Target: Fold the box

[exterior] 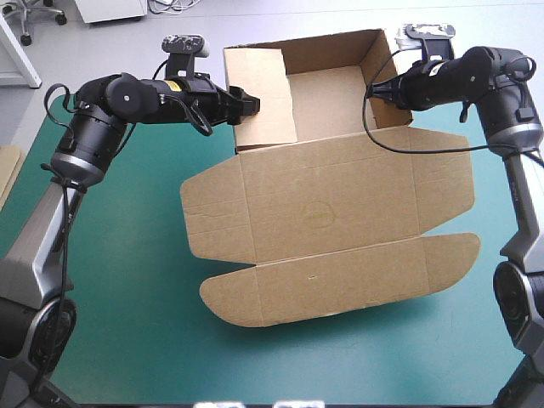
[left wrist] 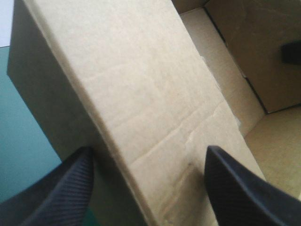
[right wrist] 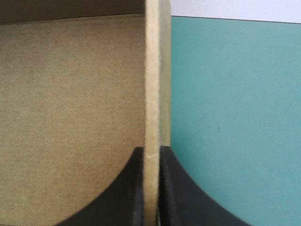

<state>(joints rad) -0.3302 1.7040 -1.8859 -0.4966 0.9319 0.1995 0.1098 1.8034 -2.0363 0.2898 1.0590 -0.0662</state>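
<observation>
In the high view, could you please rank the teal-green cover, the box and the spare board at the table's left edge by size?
Largest: teal-green cover.
Next: brown box.
Smallest: spare board, though the picture's edge cuts it off.

- This looks like a robotics lab: a left arm (exterior: 102,119) and a right arm (exterior: 489,81), both black and grey, reach over one work table (exterior: 127,280) with a teal-green cover.
- Ahead of the left gripper (exterior: 251,104) lies a plain brown box (exterior: 323,204).
- Behind that gripper, past the table's far edge, a wheeled chair base (exterior: 34,17) stands on bare grey floor (exterior: 323,13).
- Near the chair are a white cabinet (exterior: 110,8) and pale cables (exterior: 174,5) lying loose on the floor.
</observation>
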